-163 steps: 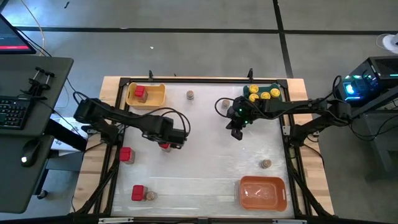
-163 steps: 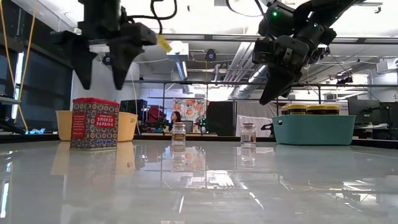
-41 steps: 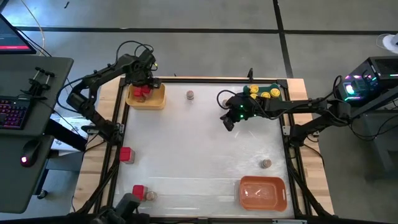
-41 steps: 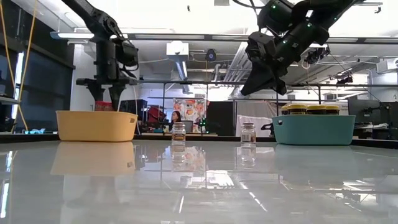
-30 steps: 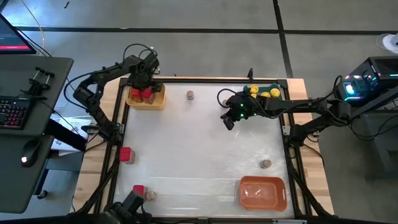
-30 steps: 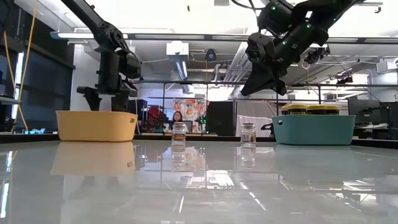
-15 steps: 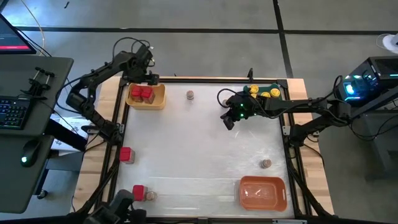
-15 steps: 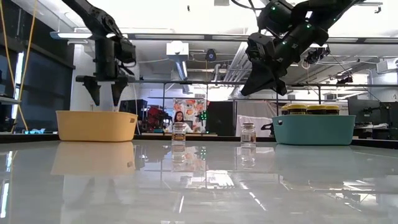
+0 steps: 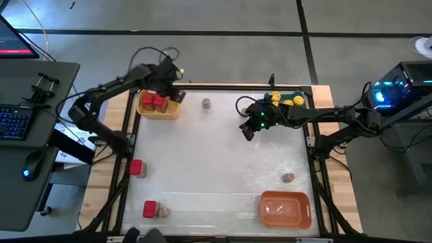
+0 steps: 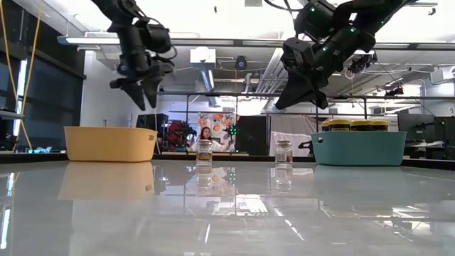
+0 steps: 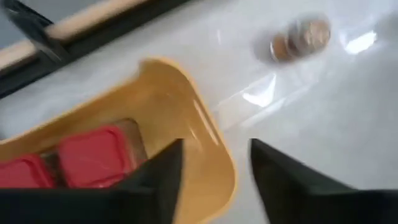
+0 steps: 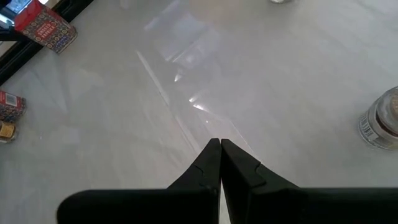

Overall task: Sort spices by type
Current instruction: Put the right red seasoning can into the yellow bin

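Two red boxes (image 9: 154, 102) lie in the yellow tray (image 9: 169, 111) at the table's far left. My left gripper (image 9: 176, 94) hovers open over that tray's right rim (image 11: 214, 146), touching nothing. Other red boxes stand at the left edge (image 9: 137, 167) and near-left corner (image 9: 150, 209), the latter beside a grey-brown jar (image 9: 163, 212). More grey-brown jars stand at the far middle (image 9: 206, 102), by my right gripper (image 12: 382, 121) and near right (image 9: 288, 177). Yellow-lidded jars (image 9: 283, 101) sit in the teal tray (image 10: 359, 149). My right gripper (image 9: 248, 133) hangs shut above the table's middle (image 12: 219, 144).
An orange tray (image 9: 285, 209) sits at the near-right corner. A black frame rims the table (image 9: 216, 86). A keyboard and monitor stand on a side desk to the left (image 9: 13, 121). A person shows far behind the table (image 10: 206, 135). Bare tabletop spreads across the middle (image 9: 216, 162).
My left gripper has risen a little, moved toward the table's far left to above the yellow tray's right rim, and turned. A second red box has joined the one in the tray. My right gripper has risen a little, shifted slightly toward the far side and turned.
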`<state>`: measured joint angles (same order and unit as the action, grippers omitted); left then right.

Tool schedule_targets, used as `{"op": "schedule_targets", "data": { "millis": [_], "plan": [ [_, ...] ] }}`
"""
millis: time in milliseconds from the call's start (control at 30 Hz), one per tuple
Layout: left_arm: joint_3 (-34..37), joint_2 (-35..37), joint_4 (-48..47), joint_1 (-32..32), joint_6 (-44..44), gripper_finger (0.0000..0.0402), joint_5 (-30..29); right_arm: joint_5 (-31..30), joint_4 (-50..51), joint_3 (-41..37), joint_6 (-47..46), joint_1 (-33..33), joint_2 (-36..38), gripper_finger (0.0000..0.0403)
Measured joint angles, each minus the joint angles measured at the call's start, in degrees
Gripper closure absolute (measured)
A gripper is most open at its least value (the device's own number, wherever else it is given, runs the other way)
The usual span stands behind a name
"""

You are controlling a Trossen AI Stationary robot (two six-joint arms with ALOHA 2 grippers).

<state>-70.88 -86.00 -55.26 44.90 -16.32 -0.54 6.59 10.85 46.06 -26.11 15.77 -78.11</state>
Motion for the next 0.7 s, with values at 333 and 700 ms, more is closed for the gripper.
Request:
{"op": "schedule_targets", "data": {
  "millis": [333,700],
  "plan": [
    [1.85,-4.06,-0.90,1.49,0.63,0.0398,-5.34,-0.08,-0.11,0.00,-1.05,0.00,-0.02,0.0403],
    [1.85,-11.67,-0.24,3.94,0.36,0.0401,-4.95,-0.20,-1.27,0.00,-1.05,0.00,-0.02,0.0403]
  ]
}}
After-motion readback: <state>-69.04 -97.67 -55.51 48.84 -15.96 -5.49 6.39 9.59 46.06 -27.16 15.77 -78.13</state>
